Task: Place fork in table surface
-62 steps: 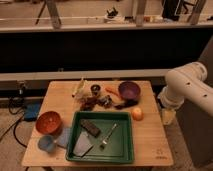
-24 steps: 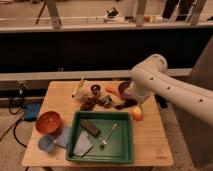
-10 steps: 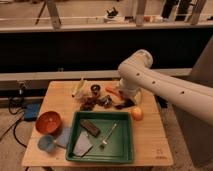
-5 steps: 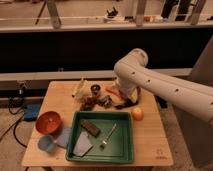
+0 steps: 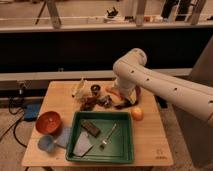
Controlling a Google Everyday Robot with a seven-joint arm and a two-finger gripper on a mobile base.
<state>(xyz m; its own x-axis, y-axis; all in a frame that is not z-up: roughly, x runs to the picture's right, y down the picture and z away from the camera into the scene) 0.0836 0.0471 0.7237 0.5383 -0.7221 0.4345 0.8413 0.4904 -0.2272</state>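
table surface: a red bowl and a blue cup sit near the left edge. a green tray lies along the front edge. the fork lies diagonally inside the tray, right of a dark block, tines toward the front edge. the arm enters from the right, bends high over the rear edge and points down. the gripper hangs high above the rear-centre clutter; its state cannot be told. an orange fruit rests near the right edge.
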